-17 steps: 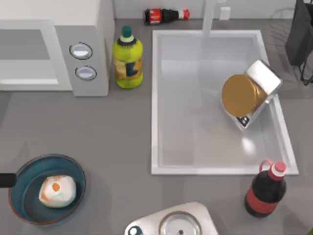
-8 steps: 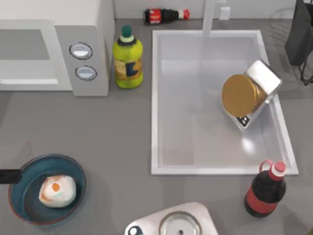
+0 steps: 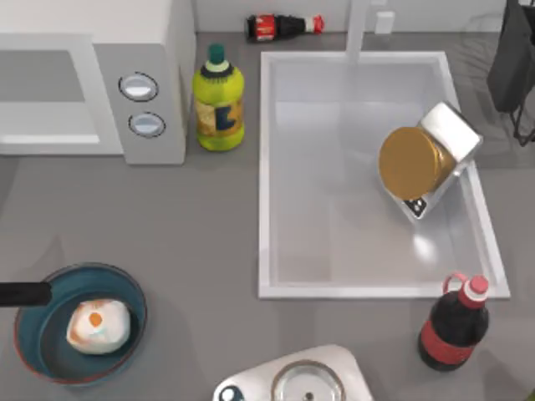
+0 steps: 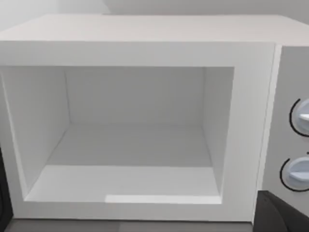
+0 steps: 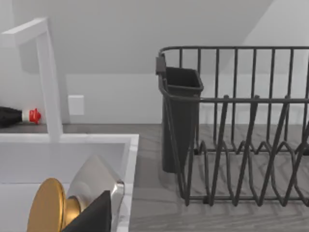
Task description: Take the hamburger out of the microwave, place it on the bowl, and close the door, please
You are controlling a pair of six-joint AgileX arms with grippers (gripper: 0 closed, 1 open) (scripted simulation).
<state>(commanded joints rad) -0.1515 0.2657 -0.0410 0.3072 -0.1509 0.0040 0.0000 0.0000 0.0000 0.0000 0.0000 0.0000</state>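
Hamburger (image 3: 99, 326) is down. It sits inside the bowl (image 3: 125, 288) at the near left of the table, slightly off-centre and touching nothing else. That's two of the three jobs done, by my reading.

The left wrist view looks straight into the microwave (image 4: 251, 121), and the cavity is bare: white floor, white walls, nothing on the shelf. With the opening uncovered, the door must be swung wide. A dark strip at that view's edge may be its mesh window, but I can't say for sure.

From above, the left gripper (image 3: 33, 294) pokes in as a dark bar at the table's left edge, just over the bowl's rim and clear of the hamburger. Whether it is spread or pressed together, I cannot tell. It grips nothing that I can see.

The right arm (image 3: 512, 67) sits parked at the far right by the dish rack (image 5: 241, 125), past the sink (image 3: 267, 167). I can't tell its pincer state either.

So the step in hand is the last one, closing the door. I reckon the left arm takes it, being on the microwave's side. It needs to rise clear of the bowl without nudging it and get behind the door's free edge. Then a steady sweeping push should bring the panel flush with the front, stopping short of the knobs (image 3: 139, 86).
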